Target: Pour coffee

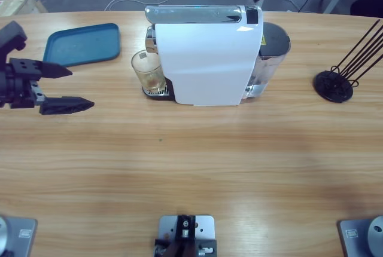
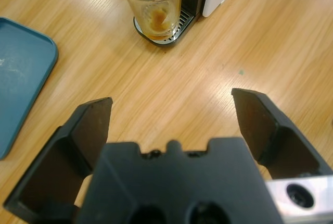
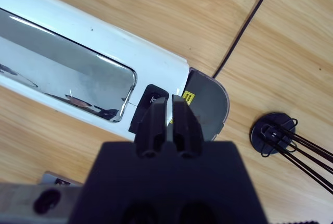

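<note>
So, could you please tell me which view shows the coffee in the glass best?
The left wrist view: the coffee shows as brown liquid low in the glass. The high view shows only a faint tint through the glass; the right wrist view shows none.

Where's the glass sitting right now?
In the high view the glass stands left of centre on the coffee machine's drip tray, right of the blue tray, with a little coffee in it; the left gripper is apart from it.
</note>
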Robot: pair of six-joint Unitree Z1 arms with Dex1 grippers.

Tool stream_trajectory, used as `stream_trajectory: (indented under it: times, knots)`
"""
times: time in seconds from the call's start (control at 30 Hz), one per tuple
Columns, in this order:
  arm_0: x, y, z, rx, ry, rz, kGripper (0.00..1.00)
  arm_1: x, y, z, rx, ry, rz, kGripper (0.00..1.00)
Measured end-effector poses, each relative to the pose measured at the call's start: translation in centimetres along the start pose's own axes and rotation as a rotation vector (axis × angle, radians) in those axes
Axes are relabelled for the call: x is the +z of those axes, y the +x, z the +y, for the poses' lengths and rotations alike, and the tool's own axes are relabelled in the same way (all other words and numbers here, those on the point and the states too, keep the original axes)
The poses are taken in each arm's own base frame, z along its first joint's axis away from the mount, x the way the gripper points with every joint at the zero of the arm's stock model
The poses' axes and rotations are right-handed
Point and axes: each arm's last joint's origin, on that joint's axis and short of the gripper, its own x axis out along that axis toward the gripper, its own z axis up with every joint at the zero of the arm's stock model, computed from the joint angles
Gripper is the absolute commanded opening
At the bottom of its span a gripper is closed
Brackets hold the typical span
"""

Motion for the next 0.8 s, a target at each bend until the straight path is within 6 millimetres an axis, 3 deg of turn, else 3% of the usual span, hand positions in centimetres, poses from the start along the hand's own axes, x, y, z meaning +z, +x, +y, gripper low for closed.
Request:
stream_trajectory:
  times: [0.8]
  knots:
    - [0.07, 0.39, 0.14, -0.001, -0.001, 0.004, 1.000, 0.14, 0.81, 0.18, 0.017, -0.005, 0.019, 0.000]
